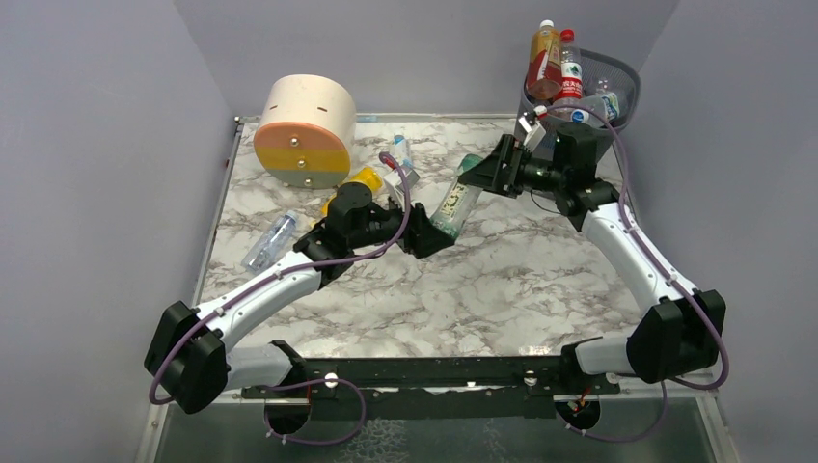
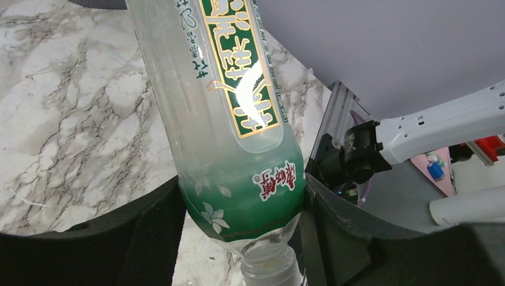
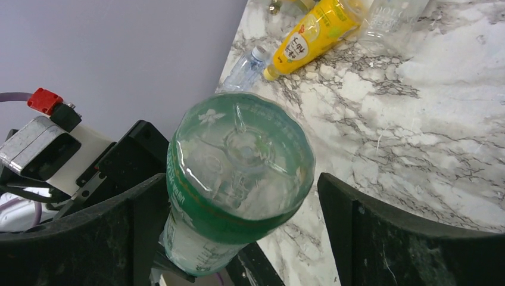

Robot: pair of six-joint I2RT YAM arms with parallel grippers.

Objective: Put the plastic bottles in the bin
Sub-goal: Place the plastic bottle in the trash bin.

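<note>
A clear plastic bottle with a green label (image 1: 453, 204) hangs tilted over the marble table between both arms. My left gripper (image 1: 427, 237) is shut on its shoulder just above the neck; in the left wrist view both fingers (image 2: 152, 235) press the green band (image 2: 244, 196). My right gripper (image 1: 482, 176) stands open around the bottle's base (image 3: 241, 158), with a clear gap on the right finger's side (image 3: 363, 226). The dark mesh bin (image 1: 622, 85) stands at the back right and holds an orange bottle (image 1: 545, 58) and a red-labelled one (image 1: 571, 82).
A yellow bottle (image 1: 364, 181) (image 3: 312, 33), a small clear bottle (image 1: 270, 241) (image 3: 244, 68) and another clear one (image 1: 403, 159) lie on the table's left half. The round beige-orange drawer unit (image 1: 304, 130) stands at the back left. Grey walls enclose the table.
</note>
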